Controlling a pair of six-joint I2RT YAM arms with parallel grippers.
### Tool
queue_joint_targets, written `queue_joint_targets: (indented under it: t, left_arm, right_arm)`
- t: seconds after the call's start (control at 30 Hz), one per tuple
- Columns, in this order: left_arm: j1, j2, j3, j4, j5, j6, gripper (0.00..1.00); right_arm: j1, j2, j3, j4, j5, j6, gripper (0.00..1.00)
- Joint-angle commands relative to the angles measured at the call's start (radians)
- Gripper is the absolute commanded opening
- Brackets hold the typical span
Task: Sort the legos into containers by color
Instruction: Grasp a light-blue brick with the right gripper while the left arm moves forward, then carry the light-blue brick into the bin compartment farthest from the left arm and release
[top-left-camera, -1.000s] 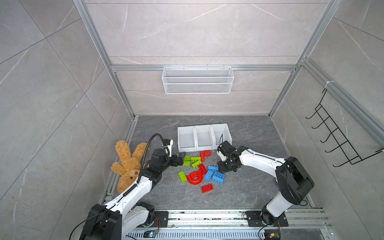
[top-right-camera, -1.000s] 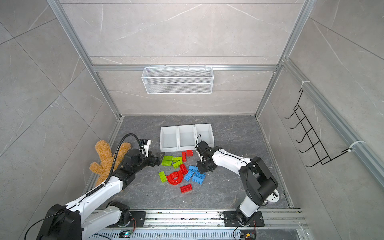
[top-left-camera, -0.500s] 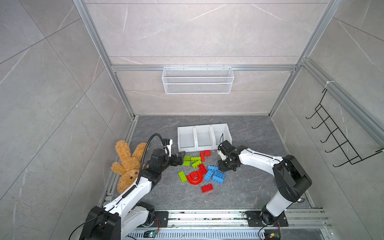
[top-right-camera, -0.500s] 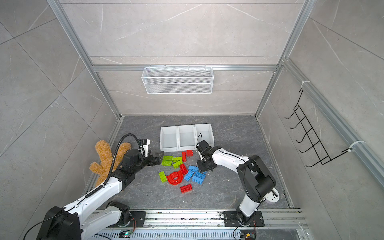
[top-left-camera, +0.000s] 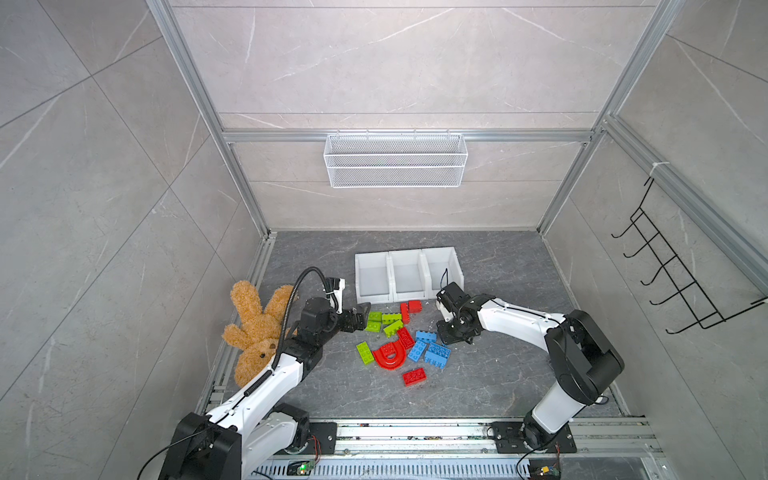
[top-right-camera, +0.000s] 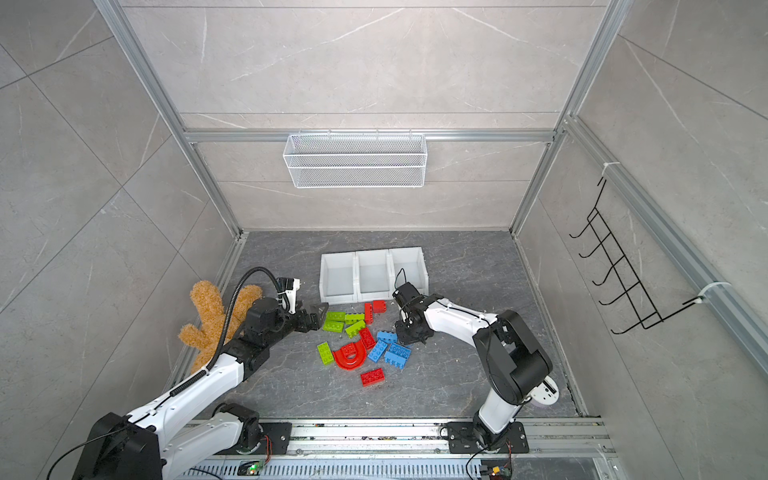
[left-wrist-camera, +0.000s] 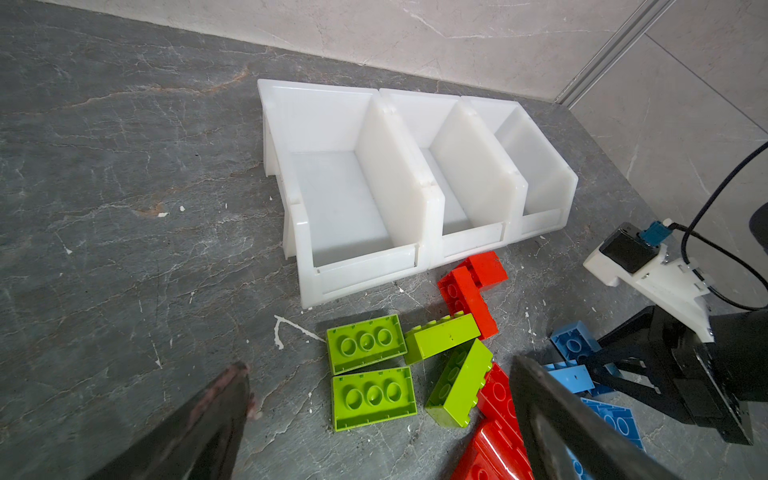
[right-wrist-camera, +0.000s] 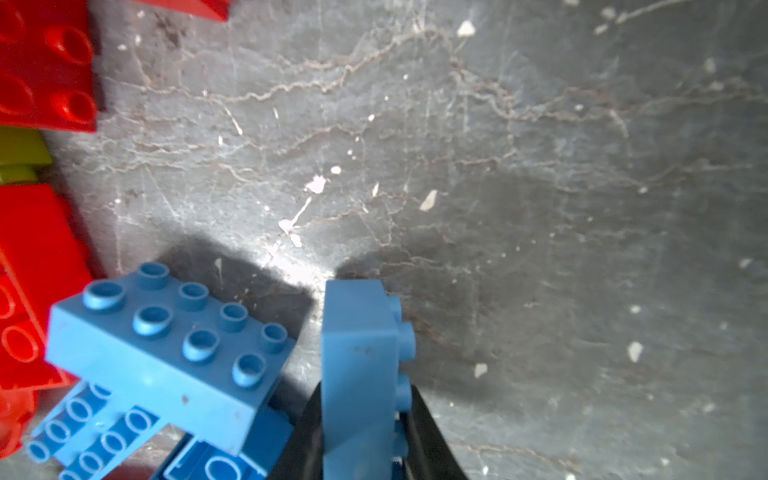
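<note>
The right gripper (right-wrist-camera: 363, 419) was pinching a blue brick (right-wrist-camera: 357, 353), its jaws pressed against the brick's studded face and its underside. The brick stood on edge, with its long axis running out past the fingertips. In both top views the gripper sat low at the right-hand fringe of the scattered legos (top-left-camera: 399, 340), in the middle of the surface (top-left-camera: 498, 374), just beside the other blue pieces (top-left-camera: 434, 353).

The containers (top-left-camera: 407, 251), three white bins in a row toward the back edge of the surface, all showed bare floors. The bin at the right end of the row (top-left-camera: 457, 270) lay just behind the right gripper and looked the shortest carry: up, back and over its low front lip.

The left gripper (left-wrist-camera: 378, 374) hung with its jaws spread and empty over a pair of lime green bricks (left-wrist-camera: 365, 345) at the left side of the pile. It was nearer the bin at the left end. A brown plush toy (top-left-camera: 253, 328) lay against the left edge, clear of the work.
</note>
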Motion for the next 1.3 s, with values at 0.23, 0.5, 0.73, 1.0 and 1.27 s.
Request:
queue_joint_targets:
  t: [0.23,0.5,0.73,1.0,1.27]
  left_arm:
    - [0.002,-0.023,0.012,-0.008,-0.021,0.019,1.00]
    - [0.002,-0.017,0.016,-0.012,-0.020,0.016,1.00]
    - [0.002,-0.018,0.011,-0.005,-0.024,0.015,1.00]
    - [0.003,-0.017,0.012,-0.005,-0.018,0.010,1.00]
    - [0.002,-0.013,0.000,0.010,-0.019,0.009,1.00]
  right_arm:
    - [-0.002,-0.077,-0.018,0.015,0.052,0.015,0.16]
    - [-0.015,-0.097,0.029,-0.007,0.058,-0.004,0.13]
    - [-0.111,-0.115,0.094,0.004,-0.040,-0.044,0.13]
    - [-0.227,-0.059,0.178,0.095,-0.092,-0.074,0.13]
    - [-0.255,0.082,0.294,0.145,-0.058,-0.090,0.14]
